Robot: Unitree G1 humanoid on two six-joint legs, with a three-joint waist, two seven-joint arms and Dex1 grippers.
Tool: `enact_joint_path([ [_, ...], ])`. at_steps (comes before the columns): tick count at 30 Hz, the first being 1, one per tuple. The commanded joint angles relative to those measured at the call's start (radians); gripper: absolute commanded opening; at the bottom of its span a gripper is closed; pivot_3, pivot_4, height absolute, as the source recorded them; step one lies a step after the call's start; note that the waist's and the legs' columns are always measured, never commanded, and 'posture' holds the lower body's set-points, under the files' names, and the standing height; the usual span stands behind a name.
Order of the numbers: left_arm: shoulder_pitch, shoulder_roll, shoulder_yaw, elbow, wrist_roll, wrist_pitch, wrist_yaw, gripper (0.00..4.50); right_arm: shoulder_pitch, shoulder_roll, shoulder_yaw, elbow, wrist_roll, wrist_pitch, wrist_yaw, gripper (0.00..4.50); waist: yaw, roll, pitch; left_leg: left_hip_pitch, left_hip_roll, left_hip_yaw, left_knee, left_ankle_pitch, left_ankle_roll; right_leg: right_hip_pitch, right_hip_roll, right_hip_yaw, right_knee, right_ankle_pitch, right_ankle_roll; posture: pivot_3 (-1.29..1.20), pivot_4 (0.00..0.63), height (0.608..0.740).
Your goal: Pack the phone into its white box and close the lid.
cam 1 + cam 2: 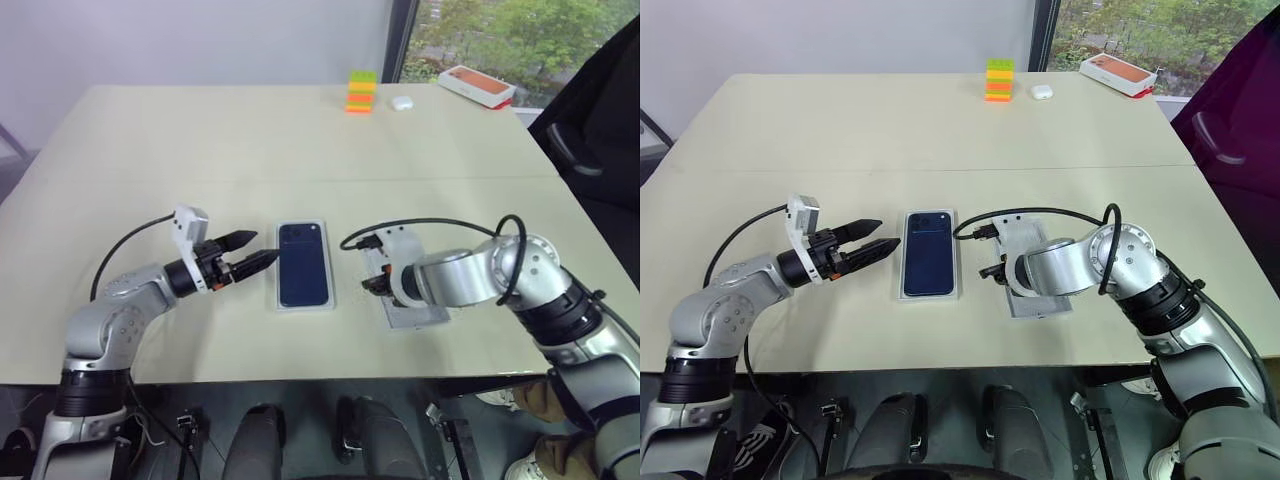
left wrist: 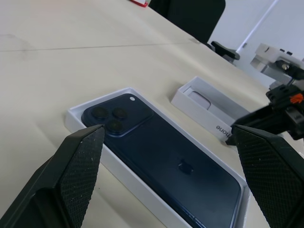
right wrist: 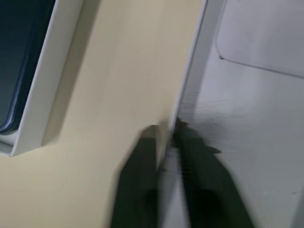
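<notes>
The dark navy phone [image 1: 303, 264] lies flat inside the white box [image 1: 305, 307] near the table's front middle, camera cluster at the far end. My left gripper [image 1: 266, 245] hovers level just left of the box, open, with nothing between its fingers; the left wrist view shows the phone [image 2: 161, 156] between the spread fingers [image 2: 80, 156]. The lid [image 1: 415, 312] lies inside-up to the right of the box. My right gripper [image 3: 164, 152] points down at the lid's left wall, one finger on each side of the thin wall, shut on it.
At the table's far side stand a stack of coloured blocks [image 1: 361, 92], a small white object [image 1: 401, 102] and a white box with an orange top [image 1: 477, 84]. A dark chair [image 1: 590, 140] stands beyond the right edge. Bare tabletop stretches behind the box.
</notes>
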Motion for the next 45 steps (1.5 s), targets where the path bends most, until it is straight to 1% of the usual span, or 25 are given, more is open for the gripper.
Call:
enact_joint_path([
  [1, -0.008, 0.001, 0.012, -0.030, -0.015, 0.008, -0.001, 4.50, -0.001, -0.013, 0.019, -0.021, 0.013, -0.014, -0.018, 0.61, 0.000, 0.000, 0.000, 0.000, 0.000, 0.000, 0.000, 0.000, 0.000, 0.000, 0.000, 0.000, 0.000, 0.000, 0.000, 0.00, 0.150, 0.740],
  [9, -0.008, -0.003, 0.015, -0.035, -0.017, 0.016, 0.004, 4.50, -0.004, -0.019, 0.034, -0.007, -0.006, -0.013, -0.023, 0.61, 0.001, 0.000, 0.000, 0.000, 0.000, 0.000, 0.000, 0.000, 0.000, 0.000, 0.000, 0.000, 0.000, 0.000, 0.000, 0.00, 0.150, 0.740],
  [11, -0.008, -0.005, 0.013, -0.036, -0.011, 0.007, 0.002, 4.50, -0.002, -0.019, 0.034, -0.004, -0.013, -0.012, -0.026, 0.05, 0.001, 0.000, 0.000, 0.000, 0.000, 0.000, 0.000, 0.000, 0.000, 0.000, 0.000, 0.000, 0.000, 0.000, 0.000, 0.00, 0.150, 0.740],
  [16, -0.010, -0.005, 0.012, -0.031, -0.006, 0.003, 0.001, 4.50, -0.018, -0.010, 0.012, 0.018, -0.009, -0.027, -0.015, 0.02, 0.000, 0.000, 0.000, 0.000, 0.000, 0.000, 0.000, 0.000, 0.000, 0.000, 0.000, 0.000, 0.000, 0.000, 0.000, 0.00, 0.150, 0.740],
  [19, -0.012, -0.004, 0.014, -0.025, -0.005, 0.005, 0.000, 4.50, -0.037, -0.007, -0.006, 0.035, -0.033, -0.026, 0.007, 0.02, 0.000, 0.000, 0.000, 0.000, 0.000, 0.000, 0.000, 0.000, 0.000, 0.000, 0.000, 0.000, 0.000, 0.000, 0.000, 0.00, 0.150, 0.740],
  [22, -0.015, 0.000, 0.012, -0.021, 0.000, 0.000, -0.004, 4.50, -0.054, 0.022, -0.064, 0.021, -0.109, -0.032, 0.139, 0.02, 0.000, 0.000, 0.000, 0.000, 0.000, 0.000, 0.000, 0.000, 0.000, 0.000, 0.000, 0.000, 0.000, 0.000, 0.000, 0.00, 0.150, 0.740],
  [25, -0.016, 0.003, 0.016, -0.014, 0.001, 0.000, -0.006, 4.50, -0.053, 0.037, -0.126, -0.024, -0.265, -0.062, 0.301, 0.02, 0.000, 0.000, 0.000, -0.002, 0.000, 0.000, 0.000, 0.000, 0.001, -0.002, 0.001, 0.000, -0.001, 0.000, 0.000, 0.00, 0.150, 0.740],
  [27, -0.021, 0.006, 0.023, -0.006, -0.004, 0.007, -0.007, 4.50, -0.038, 0.052, -0.181, -0.018, -0.284, -0.077, 0.379, 0.02, 0.001, 0.000, 0.000, -0.006, 0.000, 0.000, 0.000, -0.001, 0.001, -0.005, 0.001, 0.000, -0.001, 0.000, 0.000, 0.00, 0.150, 0.740],
  [30, -0.026, 0.016, 0.035, 0.006, -0.006, 0.001, -0.019, 4.50, -0.077, 0.066, -0.229, -0.001, -0.413, -0.089, 0.514, 0.02, 0.002, 0.000, 0.000, -0.014, 0.000, 0.000, 0.001, 0.000, 0.001, -0.015, 0.001, 0.000, 0.001, 0.001, -0.001, 0.00, 0.150, 0.740],
  [31, -0.025, 0.020, 0.037, 0.009, -0.002, -0.007, -0.022, 4.50, -0.086, 0.091, -0.257, 0.012, -0.418, -0.104, 0.556, 0.02, 0.001, 0.000, 0.000, -0.014, 0.000, 0.001, 0.001, 0.000, 0.001, -0.015, 0.001, 0.000, 0.001, 0.002, -0.003, 0.00, 0.150, 0.740],
  [36, -0.028, 0.043, 0.073, 0.011, -0.045, 0.027, -0.046, 4.50, -0.091, 0.272, -0.437, 0.116, -0.293, -0.204, 0.649, 0.02, -0.005, 0.000, 0.000, -0.014, 0.001, 0.001, 0.000, -0.001, 0.001, -0.016, 0.002, 0.000, 0.002, 0.003, -0.004, 0.00, 0.150, 0.740],
  [38, -0.025, 0.058, 0.094, 0.005, -0.072, 0.045, -0.059, 4.50, -0.085, 0.344, -0.504, 0.151, -0.168, -0.239, 0.649, 0.02, -0.004, 0.000, 0.000, -0.014, 0.001, 0.001, 0.000, -0.001, 0.001, -0.017, 0.002, 0.000, 0.002, 0.003, -0.004, 0.00, 0.150, 0.740],
  [41, -0.021, 0.079, 0.118, 0.002, -0.098, 0.059, -0.080, 4.50, -0.092, 0.401, -0.545, 0.154, -0.111, -0.259, 0.673, 0.02, -0.004, 0.000, 0.000, -0.014, 0.001, 0.001, 0.000, -0.001, 0.001, -0.016, 0.001, 0.000, 0.002, 0.003, -0.004, 0.00, 0.150, 0.740],
  [45, -0.022, 0.117, 0.158, 0.013, -0.133, 0.088, -0.099, 4.50, -0.032, 0.461, -0.559, 0.145, -0.029, -0.265, 0.666, 0.02, -0.003, 0.000, 0.000, -0.014, 0.001, 0.002, 0.000, -0.001, 0.001, -0.016, 0.001, 0.000, 0.002, 0.003, -0.004, 0.00, 0.150, 0.740],
])
